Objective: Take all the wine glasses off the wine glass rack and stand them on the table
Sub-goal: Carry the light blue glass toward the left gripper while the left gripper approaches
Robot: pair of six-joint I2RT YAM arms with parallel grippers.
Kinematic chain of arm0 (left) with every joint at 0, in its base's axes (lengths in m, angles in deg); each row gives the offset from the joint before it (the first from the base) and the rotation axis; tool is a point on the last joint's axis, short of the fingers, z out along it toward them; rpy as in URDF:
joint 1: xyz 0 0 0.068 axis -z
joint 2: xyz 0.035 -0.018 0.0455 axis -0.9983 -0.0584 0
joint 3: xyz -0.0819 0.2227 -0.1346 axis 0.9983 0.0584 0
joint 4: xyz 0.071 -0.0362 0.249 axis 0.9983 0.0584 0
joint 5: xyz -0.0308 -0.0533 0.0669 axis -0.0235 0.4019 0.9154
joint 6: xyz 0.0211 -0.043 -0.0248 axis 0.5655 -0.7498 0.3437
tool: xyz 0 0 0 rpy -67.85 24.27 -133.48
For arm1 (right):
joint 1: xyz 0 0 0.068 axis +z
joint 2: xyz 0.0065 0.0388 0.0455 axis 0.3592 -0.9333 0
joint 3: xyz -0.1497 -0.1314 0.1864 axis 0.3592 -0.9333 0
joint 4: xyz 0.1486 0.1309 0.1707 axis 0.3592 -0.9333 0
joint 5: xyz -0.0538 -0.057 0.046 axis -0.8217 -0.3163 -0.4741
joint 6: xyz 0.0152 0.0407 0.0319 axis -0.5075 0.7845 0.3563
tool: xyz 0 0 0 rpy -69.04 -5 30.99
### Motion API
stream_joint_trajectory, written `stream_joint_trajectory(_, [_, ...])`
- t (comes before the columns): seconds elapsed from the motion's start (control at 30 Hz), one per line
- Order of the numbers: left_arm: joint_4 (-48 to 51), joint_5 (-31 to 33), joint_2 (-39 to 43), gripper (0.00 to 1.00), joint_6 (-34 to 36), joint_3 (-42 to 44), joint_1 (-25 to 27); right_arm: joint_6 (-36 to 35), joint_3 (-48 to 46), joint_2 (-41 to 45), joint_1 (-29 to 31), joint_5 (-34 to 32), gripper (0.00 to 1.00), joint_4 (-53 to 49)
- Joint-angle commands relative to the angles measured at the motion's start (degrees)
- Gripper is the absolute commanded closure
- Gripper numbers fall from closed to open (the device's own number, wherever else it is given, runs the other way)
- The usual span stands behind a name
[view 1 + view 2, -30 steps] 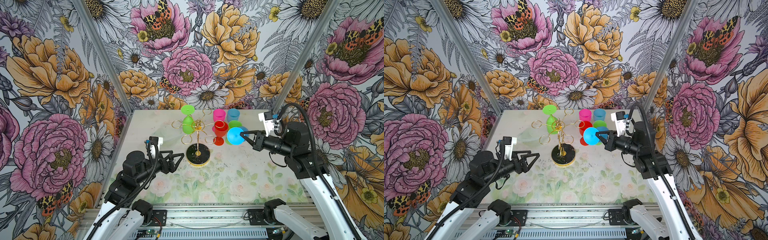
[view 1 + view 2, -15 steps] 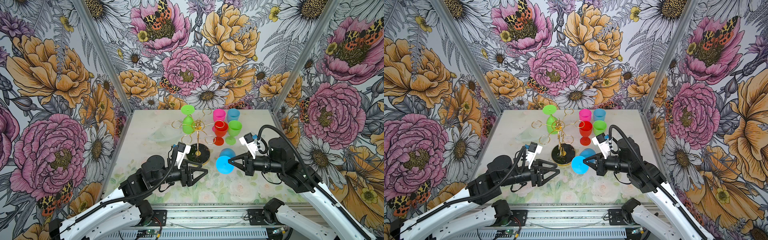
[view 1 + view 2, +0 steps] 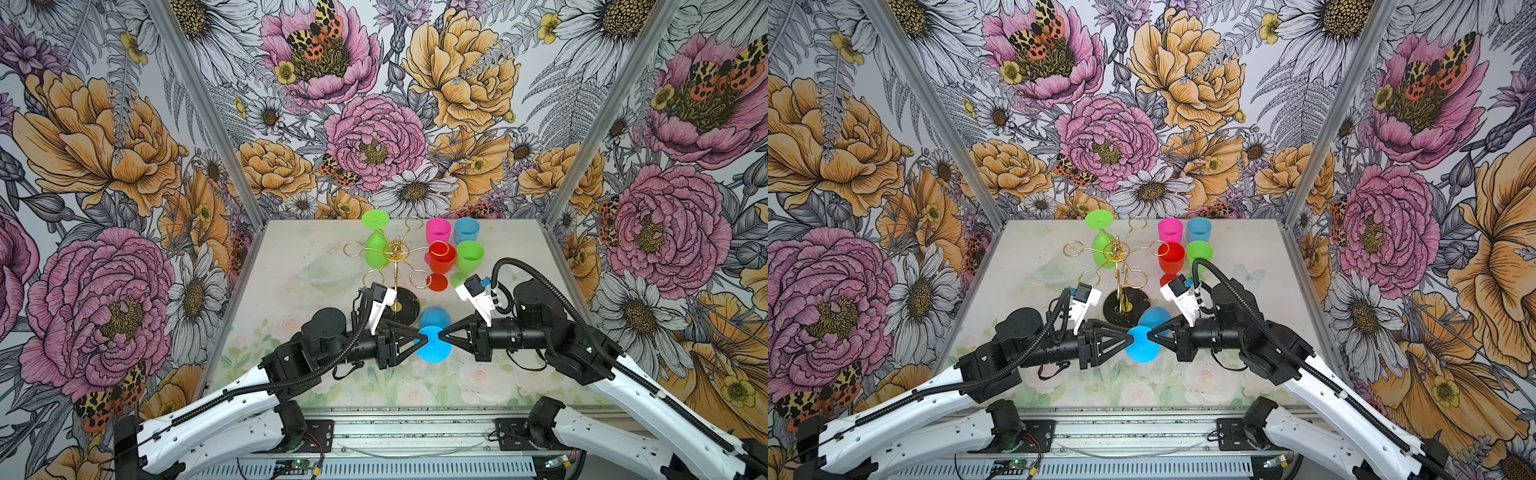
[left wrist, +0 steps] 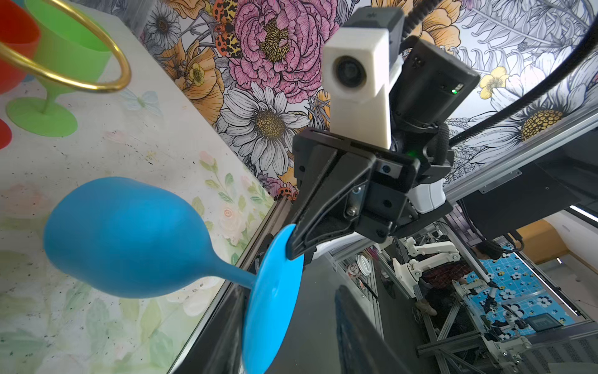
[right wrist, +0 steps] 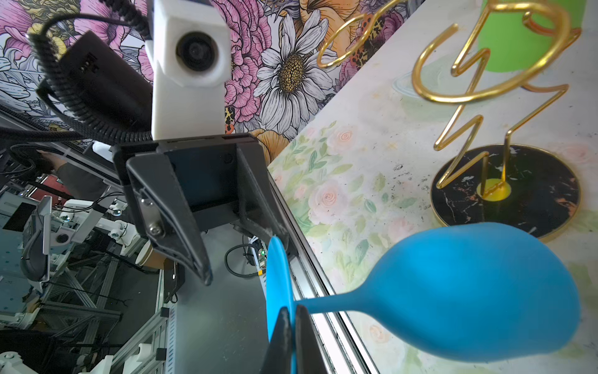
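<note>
A blue wine glass (image 3: 434,318) (image 3: 1154,318) hangs sideways in the air over the front middle of the table, in front of the wine glass rack (image 3: 395,251) (image 3: 1117,251). My right gripper (image 3: 441,337) (image 5: 293,309) is shut on the rim of its round foot. My left gripper (image 3: 424,340) (image 4: 288,291) faces it from the other side, open, with the opposite rim of the foot between its fingers. One left finger (image 5: 271,233) lies against the foot and the other stands apart. A green wine glass (image 3: 376,249) hangs upside down on the rack's back arm.
Pink (image 3: 438,231), light blue (image 3: 466,229), red (image 3: 441,257) and green (image 3: 469,255) glasses stand upright at the back right. A pale flat print on the table top lies left of the rack. The rack's black base (image 5: 534,187) sits just behind the blue bowl. Flowered walls close in three sides.
My right arm carried the blue glass from beside the rack down to the front middle. My left arm swung in to meet it, and its jaws narrowed around the foot.
</note>
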Motion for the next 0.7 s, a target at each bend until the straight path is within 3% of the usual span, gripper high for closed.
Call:
stream_joint_trajectory(0.0, [-2.6, -1.7, 1.3, 0.55, -0.2, 1.5, 0.9, 0.0, 0.8, -0.4, 0.3, -2.2, 1.00, 3.3])
stream_joint_trajectory(0.23, [-2.7, -1.9, 3.6, 0.70, -0.4, 3.6, 1.4, 0.7, 1.7, -1.3, 0.4, -2.3, 1.00, 4.0])
stream_joint_trajectory(0.67, [-3.7, -4.2, 5.4, 0.89, -0.8, 4.7, 1.5, 0.8, 1.8, -3.5, 0.3, -2.1, 1.00, 4.2])
